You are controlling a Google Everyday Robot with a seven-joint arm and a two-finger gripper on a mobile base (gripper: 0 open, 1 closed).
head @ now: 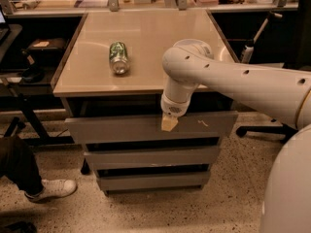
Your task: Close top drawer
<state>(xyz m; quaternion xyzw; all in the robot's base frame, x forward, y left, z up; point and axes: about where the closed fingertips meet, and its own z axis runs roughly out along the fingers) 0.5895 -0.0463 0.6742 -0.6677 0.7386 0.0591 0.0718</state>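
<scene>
The top drawer (121, 128) is a wide grey metal front under the beige cabinet top, with small white scratch marks at its right. It stands pulled out a little, with a dark gap showing above it. My gripper (169, 123) hangs from the white arm and sits against the upper edge of the drawer front, right of its middle. Its white housing and pale tip show. Two shorter grey drawer fronts (150, 158) lie below.
A green can (118, 57) lies on its side on the cabinet top (160, 38). A person's leg and white shoe (51, 188) are at the lower left. An office chair base (257, 130) stands at the right. Dark desks flank the cabinet.
</scene>
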